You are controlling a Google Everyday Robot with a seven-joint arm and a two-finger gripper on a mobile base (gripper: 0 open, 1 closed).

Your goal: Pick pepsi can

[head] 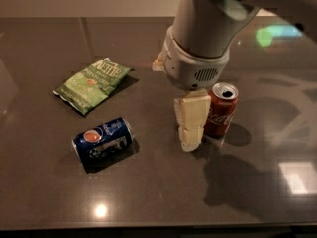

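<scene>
The pepsi can (103,139) lies on its side on the dark table, left of centre; it is dark blue with a round red-white-blue logo. My gripper (190,133) hangs from the grey arm in the middle of the view, cream coloured, pointing down. It is to the right of the pepsi can, apart from it, and close beside the left of a red Coca-Cola can (221,109).
The upright red Coca-Cola can stands right of centre. A green chip bag (93,84) lies at the back left. The dark table (158,192) reflects ceiling lights at the front and right. Its front edge runs along the bottom.
</scene>
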